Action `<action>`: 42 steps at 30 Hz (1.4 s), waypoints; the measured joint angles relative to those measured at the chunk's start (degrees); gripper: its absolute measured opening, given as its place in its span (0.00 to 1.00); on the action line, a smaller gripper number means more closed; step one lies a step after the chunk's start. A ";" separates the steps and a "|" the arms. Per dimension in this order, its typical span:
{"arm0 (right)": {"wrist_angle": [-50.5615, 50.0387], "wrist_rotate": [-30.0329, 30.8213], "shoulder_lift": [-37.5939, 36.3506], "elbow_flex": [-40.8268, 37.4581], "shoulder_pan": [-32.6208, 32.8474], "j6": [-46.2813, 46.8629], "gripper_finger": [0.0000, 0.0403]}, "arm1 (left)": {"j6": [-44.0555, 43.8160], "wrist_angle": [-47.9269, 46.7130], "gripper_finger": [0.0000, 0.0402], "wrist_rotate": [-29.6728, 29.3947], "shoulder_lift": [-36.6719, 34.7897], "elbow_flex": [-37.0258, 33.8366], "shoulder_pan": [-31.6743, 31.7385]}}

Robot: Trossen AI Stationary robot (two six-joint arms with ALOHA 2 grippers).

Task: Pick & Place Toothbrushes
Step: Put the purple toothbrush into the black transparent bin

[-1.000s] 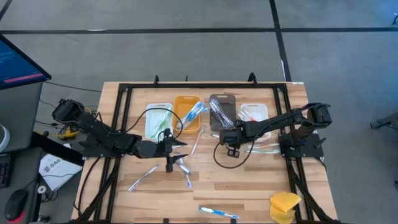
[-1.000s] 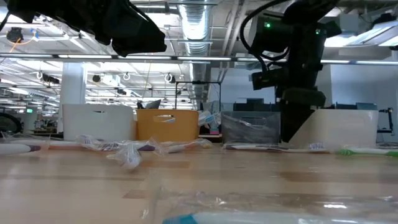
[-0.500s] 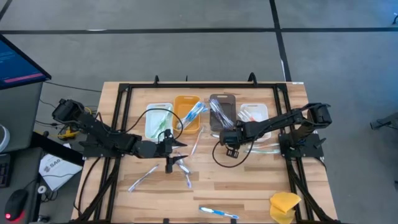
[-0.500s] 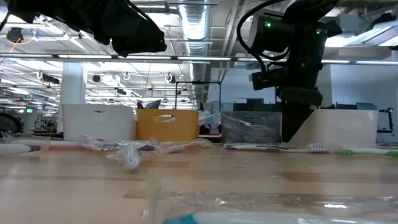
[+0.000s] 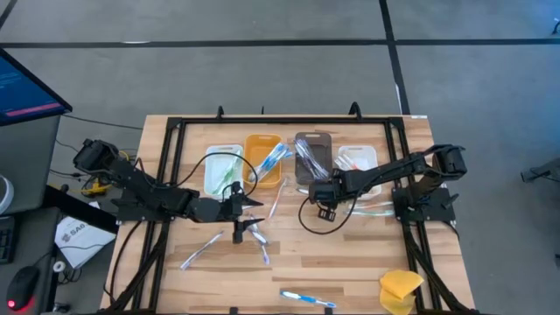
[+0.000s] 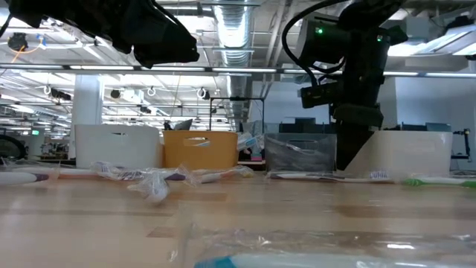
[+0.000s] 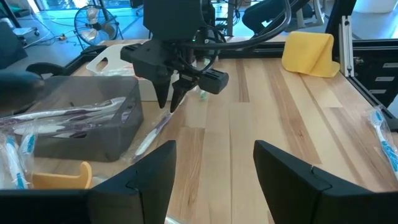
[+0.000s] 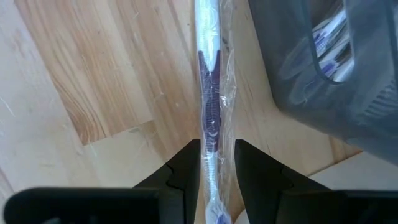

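Purple-handled and plastic-wrapped, a toothbrush (image 8: 209, 118) lies on the wooden surface (image 5: 350, 262) just at 6 o'clock of the grey bin (image 5: 312, 156), with the right tool (image 5: 325, 206) straddling it, fingers narrowly apart; it seems not yet lifted. Next comes pinching, raising, then dropping it in a bin. The left tool (image 5: 248, 212) waits half open, empty, at 9 o'clock.

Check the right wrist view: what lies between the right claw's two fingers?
A wrapped toothbrush with a purple-grey handle runs between the right claw fingers, beside the grey bin.
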 joint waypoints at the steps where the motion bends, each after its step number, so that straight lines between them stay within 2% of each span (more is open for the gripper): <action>1: 0.00 0.00 0.00 0.00 -0.20 0.00 0.23 | 0.00 0.00 0.52 0.00 0.00 0.00 0.00; 12: 0.86 -0.01 0.00 0.00 -2.70 -0.02 0.23 | 0.02 0.00 0.52 0.00 0.00 -0.02 -0.02; 36: 3.45 -4.66 0.06 -1.60 -2.33 -0.02 0.23 | 0.02 0.00 0.52 0.00 0.02 -0.02 -0.02; 42: 4.08 -5.56 3.35 -1.42 -2.34 -0.55 0.23 | 0.01 0.00 0.52 0.00 0.00 -0.02 0.01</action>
